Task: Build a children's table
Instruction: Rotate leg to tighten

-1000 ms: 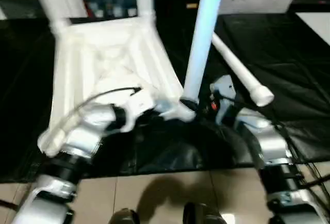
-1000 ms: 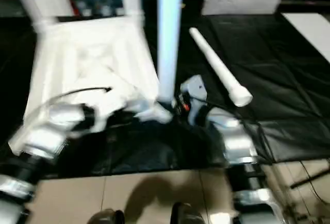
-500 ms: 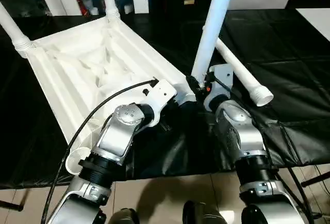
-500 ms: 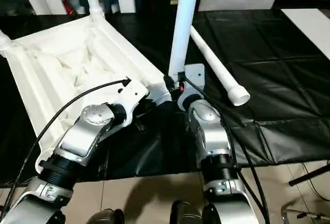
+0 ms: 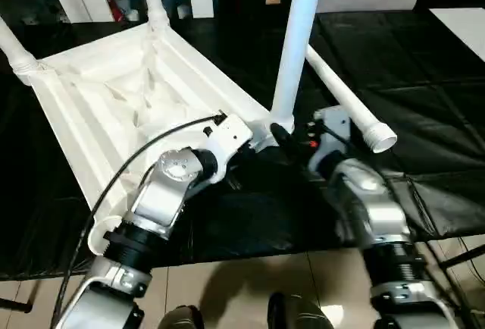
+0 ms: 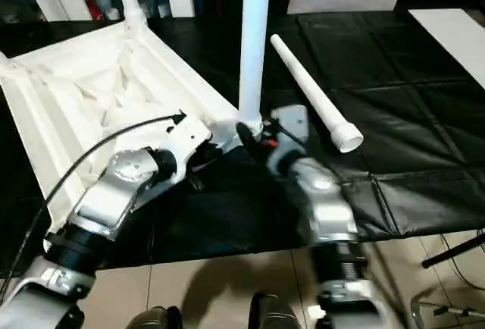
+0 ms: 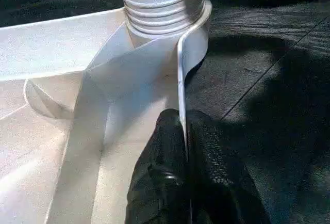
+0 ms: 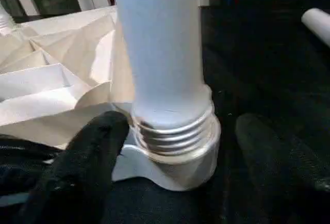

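Three legs stood up out of the table top (image 5: pixel 114 94), which lay upside down on the black cloth (image 5: pixel 424 79), ribs showing. From the head view, the near leg (image 5: pixel 295 41) rose from the right-hand corner socket (image 5: pixel 265 133), and a fourth leg (image 5: pixel 345 101) lay loose on the cloth just beyond the right arm. The left gripper (image 5: pixel 241 136) sat on the table's near edge beside that socket, I'd say to pin the top down while the leg was worked. The right gripper (image 5: pixel 292 138) hovered at the foot of the leg.

Over to the left wrist view: the left gripper's black fingers (image 7: pixel 160 182) were pinched shut on the thin rim of the table top, the rim running straight between them, with the threaded foot of the leg just ahead in its socket.

And the right wrist view: the right gripper's fingers (image 8: pixel 87 152) stood wide apart, one either side of the leg's threaded foot, one close by and the other well clear. That spread looked like a release between turns. The thread rings were showing above the socket, so I judged the leg not fully home.
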